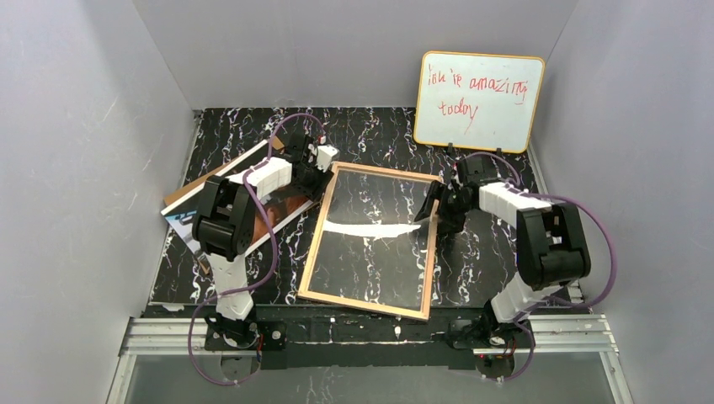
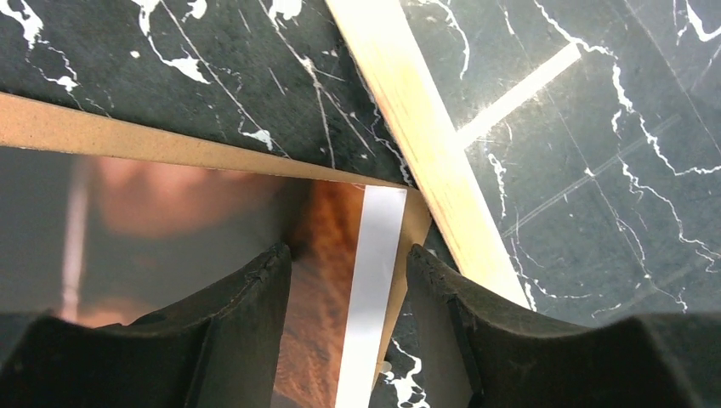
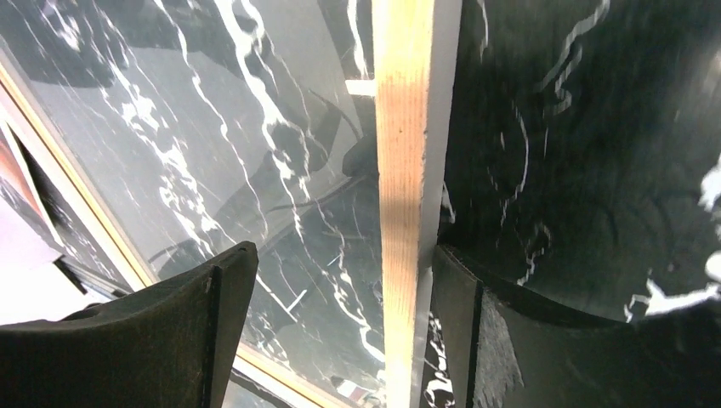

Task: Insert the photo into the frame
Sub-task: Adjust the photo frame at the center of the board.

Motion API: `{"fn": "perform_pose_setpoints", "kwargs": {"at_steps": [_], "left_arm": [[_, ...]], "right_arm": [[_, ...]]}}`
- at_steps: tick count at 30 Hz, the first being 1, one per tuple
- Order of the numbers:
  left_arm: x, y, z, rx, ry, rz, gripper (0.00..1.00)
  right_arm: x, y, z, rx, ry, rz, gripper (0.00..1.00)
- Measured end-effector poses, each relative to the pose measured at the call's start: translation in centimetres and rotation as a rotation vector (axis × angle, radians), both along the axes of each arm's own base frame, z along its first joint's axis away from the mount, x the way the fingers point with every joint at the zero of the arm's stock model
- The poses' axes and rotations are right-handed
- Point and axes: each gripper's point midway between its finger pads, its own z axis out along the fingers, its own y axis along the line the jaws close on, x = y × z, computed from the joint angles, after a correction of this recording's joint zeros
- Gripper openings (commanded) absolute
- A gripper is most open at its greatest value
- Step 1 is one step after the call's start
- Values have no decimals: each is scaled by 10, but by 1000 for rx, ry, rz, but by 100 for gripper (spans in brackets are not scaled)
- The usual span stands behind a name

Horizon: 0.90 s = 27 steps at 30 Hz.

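The frame (image 1: 313, 244) lies flat mid-table with its tan wood back up and the marble showing through its clear pane. Left of it lies the photo (image 1: 289, 202) on a brown backing board (image 1: 271, 145). My left gripper (image 1: 316, 172) is low over the photo's corner, beside the frame's far left corner. In the left wrist view the left gripper (image 2: 349, 255) is open, its jaws either side of the photo (image 2: 323, 246) at its white border, gripping nothing. My right gripper (image 1: 434, 209) is open at the frame's right rail (image 3: 400, 153); the right gripper (image 3: 340, 251) straddles that rail.
An orange-rimmed whiteboard (image 1: 477, 101) with red writing stands at the back right. Grey walls close in the table on three sides. The backing board (image 2: 127, 140) sticks out past the photo's far edge, close to the frame's rail (image 2: 425, 144).
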Motion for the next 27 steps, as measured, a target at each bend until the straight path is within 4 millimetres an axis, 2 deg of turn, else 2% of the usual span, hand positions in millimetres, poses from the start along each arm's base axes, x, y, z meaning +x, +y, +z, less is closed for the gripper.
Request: {"fn": "perform_pose_setpoints", "kwargs": {"at_steps": [11,15,20,24,27], "left_arm": [[16,9,1,38,-56,40,52],[19,9,5,34,-63,48,54],[14,17,10,56,5,51,58],[14,40,20,87,85,78,59],[41,82,43,125,56,151,59]], "right_arm": [[69,5,1,-16,-53,4,82],[82,3,2,-43,-97,9,86],[84,5,5,-84,-130,30,90],[86,7,15,-120,-174,33,91],[85,11,30,-150,-221,30,90]]}}
